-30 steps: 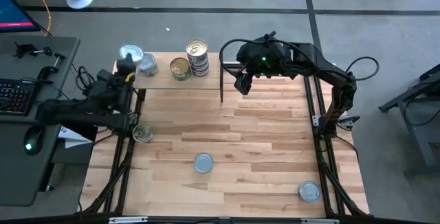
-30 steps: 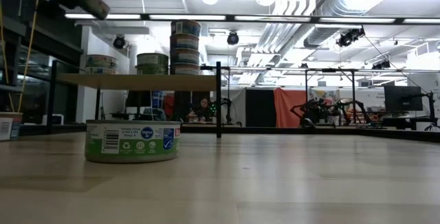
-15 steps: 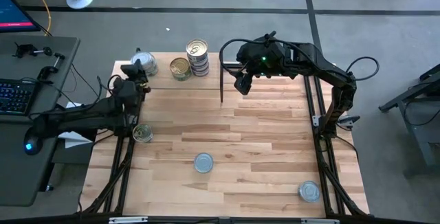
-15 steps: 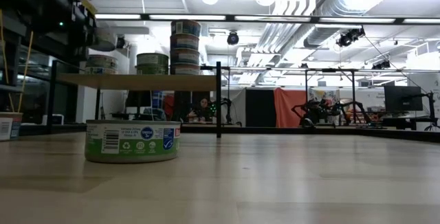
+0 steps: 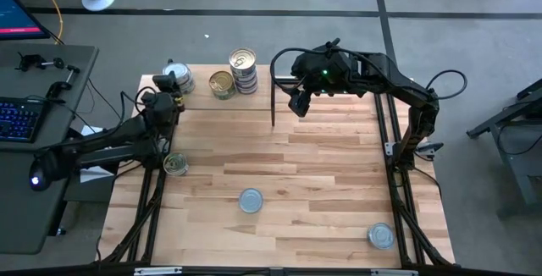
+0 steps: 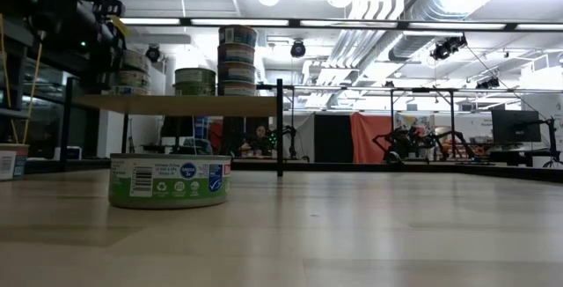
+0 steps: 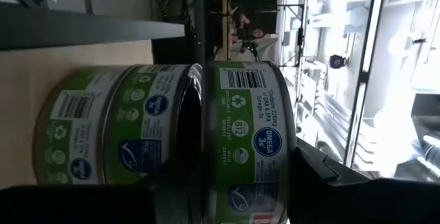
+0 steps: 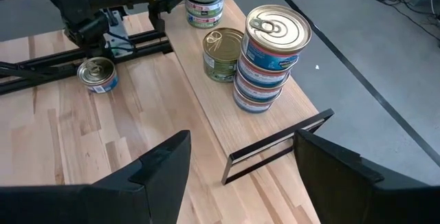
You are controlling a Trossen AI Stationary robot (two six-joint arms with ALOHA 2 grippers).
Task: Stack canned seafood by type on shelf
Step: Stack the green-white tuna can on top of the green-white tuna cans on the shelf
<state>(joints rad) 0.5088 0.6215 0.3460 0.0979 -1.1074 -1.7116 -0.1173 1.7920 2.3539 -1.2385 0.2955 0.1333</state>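
Plank-patterned wooden tabletop (image 5: 322, 191) carries three loose tins. On the small light-wood shelf (image 5: 203, 98), a green-labelled round tin (image 7: 251, 141) is clasped by the left end effector (image 5: 172, 88) atop two matching tins. Release is judged next. Right end effector (image 5: 298, 100) is held wide, empty.

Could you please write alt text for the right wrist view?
A tall stack of gold-topped tins stands on the light-wood shelf, with one lone green-labelled tin beside it. At the shelf's far end the left hand holds a tin atop two more stacked tins; another tin sits on the table.
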